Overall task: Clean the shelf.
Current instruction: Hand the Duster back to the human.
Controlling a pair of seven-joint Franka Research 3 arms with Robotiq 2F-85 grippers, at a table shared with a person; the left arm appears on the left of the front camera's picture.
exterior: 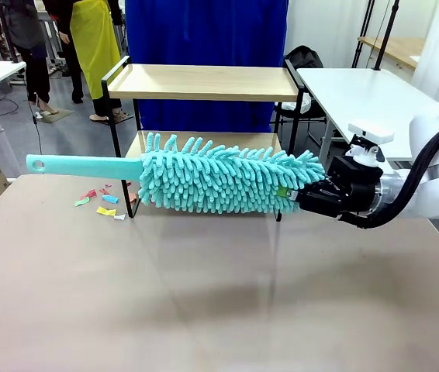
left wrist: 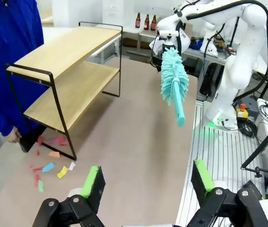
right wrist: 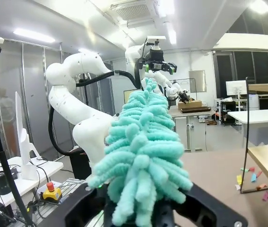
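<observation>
Across the beige table [exterior: 204, 310] you see 1 shelf [exterior: 204, 82] standing at the far edge, in front of a person in a blue coat [exterior: 204, 39]. It has 2 light wooden boards in a thin black frame, 1 above the other, and both boards look bare from the front.

Your right gripper [exterior: 301, 194] comes in from the right and is pressed shut on the fluffy end of 1 teal duster [exterior: 219, 177]. You hold the duster level in the air in front of the lower board, its flat handle pointing to your left, past the shelf's left leg. From the right wrist the teal strands crowd the fingers, so you cannot see the pads themselves.

Your left gripper [left wrist: 148, 182] hangs above the table with its 2 green pads [left wrist: 92, 178] spread wide and nothing between them. It is well apart from the shelf and from the duster.

Small paper scraps [exterior: 105, 203] lie scattered on the table just beside the shelf's left foot; you can count roughly 8 in pink, yellow, blue, green and white, though some are too small to separate.

A person in a blue coat [left wrist: 6, 56] stands just behind the shelf.
</observation>
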